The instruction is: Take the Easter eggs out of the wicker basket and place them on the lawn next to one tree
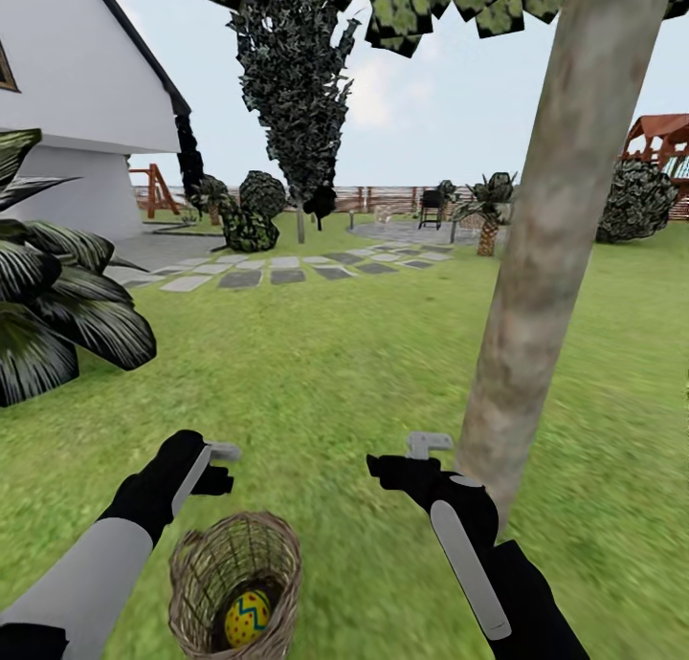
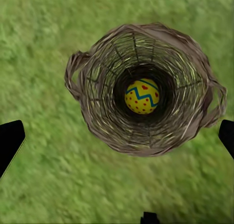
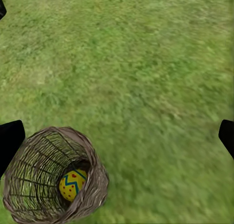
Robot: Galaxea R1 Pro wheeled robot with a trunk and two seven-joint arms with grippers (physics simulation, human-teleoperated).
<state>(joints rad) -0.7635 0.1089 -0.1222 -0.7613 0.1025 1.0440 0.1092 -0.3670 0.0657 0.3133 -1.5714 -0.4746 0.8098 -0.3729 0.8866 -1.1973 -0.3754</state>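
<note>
Wicker basket (image 1: pixel 235 583) is sitting upright on the lawn (image 1: pixel 335 373) at lower left of the head view, mouth opening skyward. One Easter egg (image 1: pixel 248 618) is lying at its bottom; its long axis I cannot tell. Left gripper (image 1: pixel 212 464) and right gripper (image 1: pixel 407 459) are hovering with jaws wide, empty. Tree (image 1: pixel 555 239) trunk is leaning at right.

tree (image 1: pixel 555 258) canopy cropped — basket (image 1: pixel 235 583) base too
</note>
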